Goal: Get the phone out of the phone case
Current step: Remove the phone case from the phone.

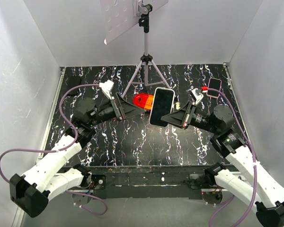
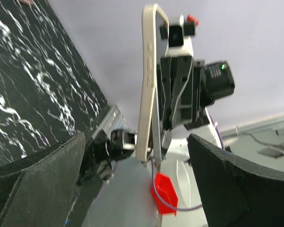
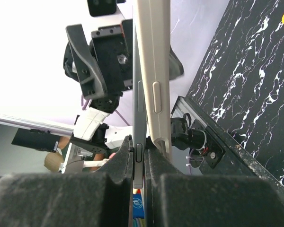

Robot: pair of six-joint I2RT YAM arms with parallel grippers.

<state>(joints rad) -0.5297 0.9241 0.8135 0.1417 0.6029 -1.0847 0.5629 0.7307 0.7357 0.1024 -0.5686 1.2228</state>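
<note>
My right gripper (image 1: 169, 117) holds the phone (image 1: 162, 105) up in the air over the middle of the table, screen towards the top camera. In the right wrist view its fingers (image 3: 118, 165) are shut on the grey phone edge (image 3: 138, 94). The cream case (image 3: 154, 71) stands beside the phone, split away from it at the near end. My left gripper (image 1: 138, 109) is open and empty just left of the phone. In the left wrist view the case (image 2: 149, 85) and the phone's edge (image 2: 157, 139) stand upright between its wide-apart fingers (image 2: 42, 175), not touched.
A red and orange object (image 1: 143, 100) lies on the black marbled table (image 1: 132, 142) behind the left gripper. A second phone in a pink case (image 1: 214, 87) lies at the back right. A tripod (image 1: 146, 61) stands at the back centre. White walls enclose the table.
</note>
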